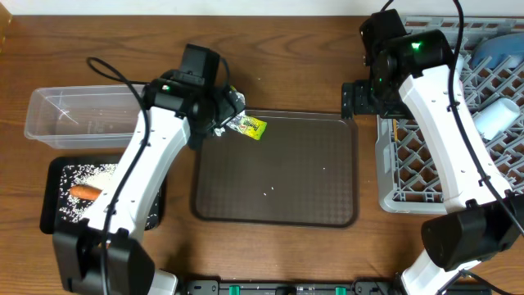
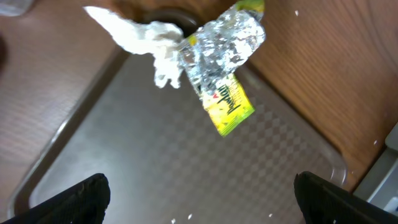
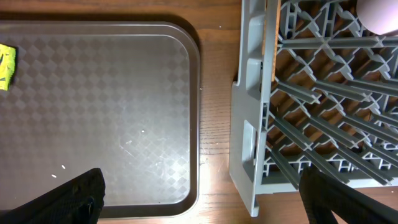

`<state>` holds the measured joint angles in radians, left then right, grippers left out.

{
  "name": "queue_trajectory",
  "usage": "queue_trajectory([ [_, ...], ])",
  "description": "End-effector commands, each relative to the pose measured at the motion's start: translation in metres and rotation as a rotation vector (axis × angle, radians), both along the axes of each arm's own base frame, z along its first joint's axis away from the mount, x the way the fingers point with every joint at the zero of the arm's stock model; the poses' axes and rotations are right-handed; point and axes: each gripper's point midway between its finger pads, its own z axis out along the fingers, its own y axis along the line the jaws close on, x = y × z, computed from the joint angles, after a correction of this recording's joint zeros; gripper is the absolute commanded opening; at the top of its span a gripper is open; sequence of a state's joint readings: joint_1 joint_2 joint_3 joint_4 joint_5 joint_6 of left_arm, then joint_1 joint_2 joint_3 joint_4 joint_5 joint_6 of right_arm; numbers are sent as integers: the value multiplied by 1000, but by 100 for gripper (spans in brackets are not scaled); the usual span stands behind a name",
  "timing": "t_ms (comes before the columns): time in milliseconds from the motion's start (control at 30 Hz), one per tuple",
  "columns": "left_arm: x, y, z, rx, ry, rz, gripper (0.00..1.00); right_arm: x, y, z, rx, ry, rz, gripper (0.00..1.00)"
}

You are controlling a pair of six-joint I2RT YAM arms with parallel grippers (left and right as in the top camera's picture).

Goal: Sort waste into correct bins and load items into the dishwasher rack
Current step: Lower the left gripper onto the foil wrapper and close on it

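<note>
Overhead: we see the dark brown serving tray (image 1: 278, 184) mid-table, the clear tub (image 1: 61, 115) and black tray (image 1: 54, 182) at the left, and the rack (image 1: 403, 176) at the right. Rice (image 1: 92, 174) and the carrot (image 1: 84, 192) lie in the black tray; the left arm crosses over its right side. The right arm lies across the rack and hides part of it. A pale blue cup (image 1: 498, 120) and the dark blue bowl (image 1: 493, 51) sit inside.

Left wrist: white paper (image 2: 146, 37), foil (image 2: 224, 45) and the wrapper (image 2: 229, 107) are bunched together, touching, in the serving tray's corner.

The left gripper (image 2: 199, 205) is spread wide, empty, over the tray, with the bunch ahead of its fingertips. The right gripper (image 3: 199, 199) is also spread wide, empty, over the serving tray's edge and the rack wall.
</note>
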<state>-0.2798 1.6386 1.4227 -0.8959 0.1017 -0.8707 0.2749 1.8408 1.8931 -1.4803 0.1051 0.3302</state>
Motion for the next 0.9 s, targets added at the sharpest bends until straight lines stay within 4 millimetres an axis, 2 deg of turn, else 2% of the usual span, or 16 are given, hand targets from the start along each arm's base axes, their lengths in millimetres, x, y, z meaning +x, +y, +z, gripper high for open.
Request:
queue_trajectory([
  [0, 11, -8, -15, -7, 23, 35, 98, 0, -1, 4, -1, -14, -13, 99],
  [233, 26, -15, -56, 8, 74, 30, 99, 0, -1, 4, -1, -14, -13, 99],
  [467, 36, -33, -91, -12, 107, 89, 97, 0, -1, 4, -2, -13, -13, 99],
  [733, 43, -60, -117, -30, 106, 91, 97, 0, -1, 4, -2, -14, -13, 99],
  [867, 45, -62, -125, -26, 107, 91, 97, 0, -1, 4, -1, -14, -13, 99],
])
